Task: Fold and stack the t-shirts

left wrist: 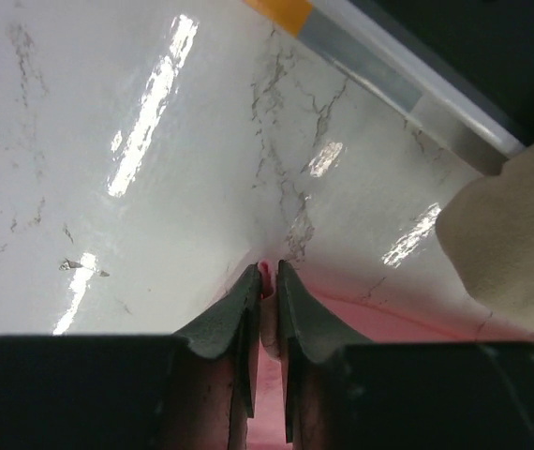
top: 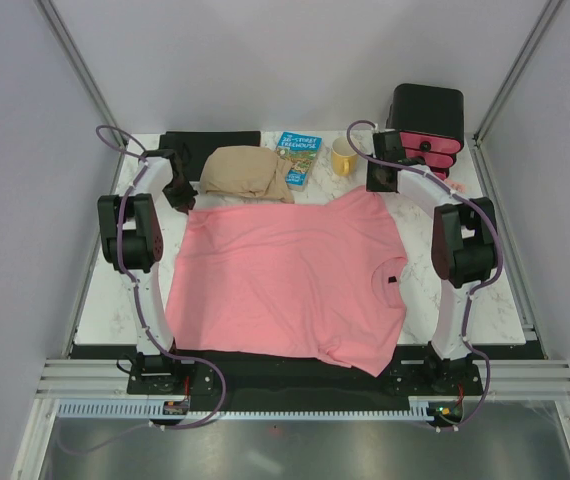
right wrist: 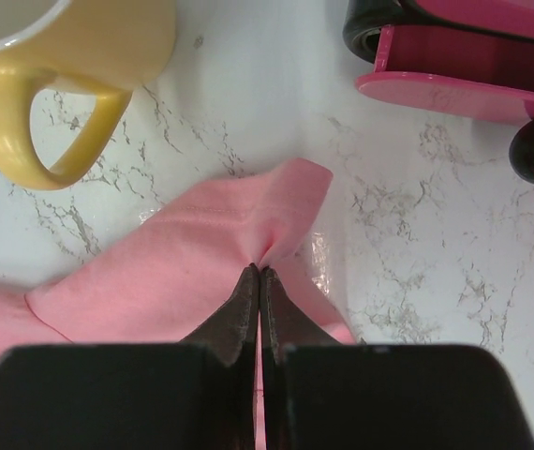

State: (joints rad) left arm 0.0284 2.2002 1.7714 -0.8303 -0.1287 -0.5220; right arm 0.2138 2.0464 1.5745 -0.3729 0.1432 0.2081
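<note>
T-shirt [top: 285, 275] lies spread flat across the middle of the table [top: 495, 300]. Our right gripper [right wrist: 259, 270] is pinched tight on its far-right sleeve. The left gripper [left wrist: 269, 272] has narrow jaws on just a sliver of far-left hem, and we reckon that thin bite could slip on lifting.

Thin blue paperback book [top: 298, 157], cover title reads "STOREY TREEHOUSE", number ahead of it too small to confirm, small dark neck label [top: 392, 283] on salmon-pink short-sleeved t-shirt [top: 285, 280], illegible.
</note>
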